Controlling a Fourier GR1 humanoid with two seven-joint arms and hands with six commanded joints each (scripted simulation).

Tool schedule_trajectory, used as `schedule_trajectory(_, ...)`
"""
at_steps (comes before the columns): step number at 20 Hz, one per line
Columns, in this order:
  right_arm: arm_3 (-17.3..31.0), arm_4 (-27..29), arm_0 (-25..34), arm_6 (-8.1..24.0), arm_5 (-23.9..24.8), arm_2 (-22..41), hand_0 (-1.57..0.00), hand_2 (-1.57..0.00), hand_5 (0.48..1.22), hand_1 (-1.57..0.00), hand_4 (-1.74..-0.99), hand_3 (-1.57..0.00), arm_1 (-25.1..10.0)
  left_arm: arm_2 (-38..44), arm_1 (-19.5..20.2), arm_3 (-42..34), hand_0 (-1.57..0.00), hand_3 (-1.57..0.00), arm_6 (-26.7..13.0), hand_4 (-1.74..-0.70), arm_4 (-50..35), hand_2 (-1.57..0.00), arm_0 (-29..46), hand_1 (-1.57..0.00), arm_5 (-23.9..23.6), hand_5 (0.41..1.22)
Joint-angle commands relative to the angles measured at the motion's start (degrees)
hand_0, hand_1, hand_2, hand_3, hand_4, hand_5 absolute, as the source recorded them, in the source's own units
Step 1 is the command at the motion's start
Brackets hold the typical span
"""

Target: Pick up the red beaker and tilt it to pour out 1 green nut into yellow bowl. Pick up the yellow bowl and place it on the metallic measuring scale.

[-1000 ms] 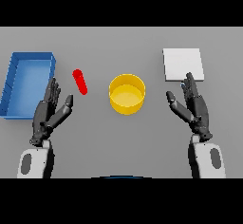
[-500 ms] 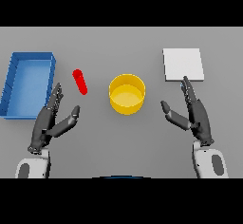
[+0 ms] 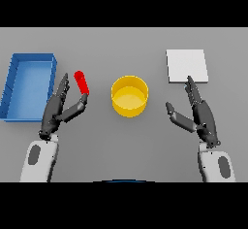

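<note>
The red beaker (image 3: 82, 82) stands upright on the grey table, left of centre. The yellow bowl (image 3: 129, 95) stands in the middle, looking empty inside. A pale square plate, the metallic scale (image 3: 187, 66), rests at the far right. My left hand (image 3: 59, 110) is open just below and left of the beaker, its thumb reaching toward the beaker's base, fingers straight. My right hand (image 3: 198, 113) is open below the scale and right of the bowl, with its thumb spread toward the bowl. No green nut shows.
A blue tray (image 3: 14, 80) with raised walls sits at the far left, close beside my left hand.
My left hand has moved forward and right, closer to the red beaker, with its thumb spread out. The right hand has shifted slightly and kept its thumb spread.
</note>
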State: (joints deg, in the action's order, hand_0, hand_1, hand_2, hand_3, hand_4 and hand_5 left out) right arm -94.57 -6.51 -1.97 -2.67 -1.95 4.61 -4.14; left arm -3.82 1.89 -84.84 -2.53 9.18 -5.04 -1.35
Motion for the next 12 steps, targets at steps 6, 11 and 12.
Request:
schedule_trajectory(6,0.7,-0.3,0.7,0.4,0.7,-0.8,0.0,0.0,0.628,0.0,-1.298,0.0,-0.4,3.2,-0.4,11.8,0.0,0.0,4.4,-1.23,-0.5,0.0,-8.9,0.0,-1.1,0.636)
schedule_trajectory(11,0.2,-1.4,0.0,0.0,1.1,0.0,0.0,0.0,0.637,0.0,-1.303,0.0,-0.1,3.5,-0.7,19.0,0.0,0.0,5.0,-1.22,2.0,0.0,-15.1,0.0,-3.5,0.639)
schedule_trajectory(12,0.8,-1.4,0.8,0.7,1.3,-0.4,0.0,0.0,0.638,0.0,-1.3,0.0,-0.3,3.7,-0.7,20.5,0.0,0.0,6.2,-1.23,2.2,0.0,-15.9,0.0,-3.6,0.647)
